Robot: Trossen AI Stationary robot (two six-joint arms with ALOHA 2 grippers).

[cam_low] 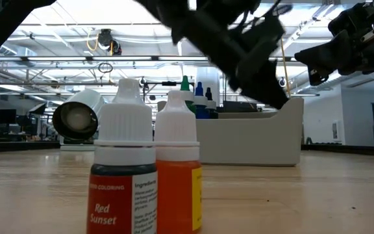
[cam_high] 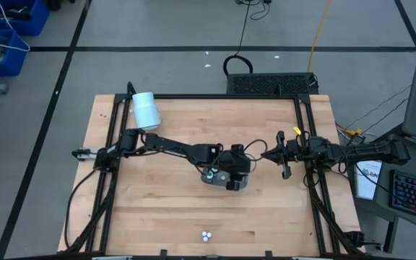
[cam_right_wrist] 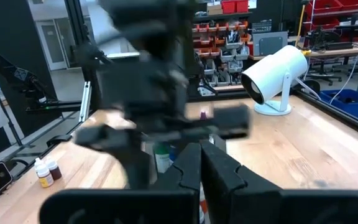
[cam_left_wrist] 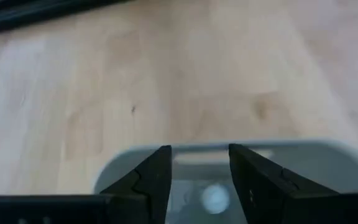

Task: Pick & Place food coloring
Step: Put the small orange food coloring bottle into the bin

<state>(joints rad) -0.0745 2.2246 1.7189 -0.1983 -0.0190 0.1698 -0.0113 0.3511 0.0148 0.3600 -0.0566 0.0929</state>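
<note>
Left end effector (cam_high: 231, 175) hangs over the grey rectangular plastic tray (cam_high: 212, 178) at the centre of the wooden tabletop (cam_high: 157, 217), fingers apart and empty; in the left wrist view they straddle a white-capped food coloring bottle (cam_left_wrist: 215, 198) standing inside the tray, probably just released or about to be gripped. Green and blue bottles (cam_low: 199, 99) stand in the tray too, so it likely serves as the drop-off. Right end effector (cam_high: 269, 154) waits at three o'clock of the tray, fingers together and empty. Three white-capped bottles (cam_high: 206, 235), among them one red, one orange, stand touching at six o'clock, well apart from the tray. A large white cylinder (cam_high: 146, 110) lies at ten o'clock.
</note>
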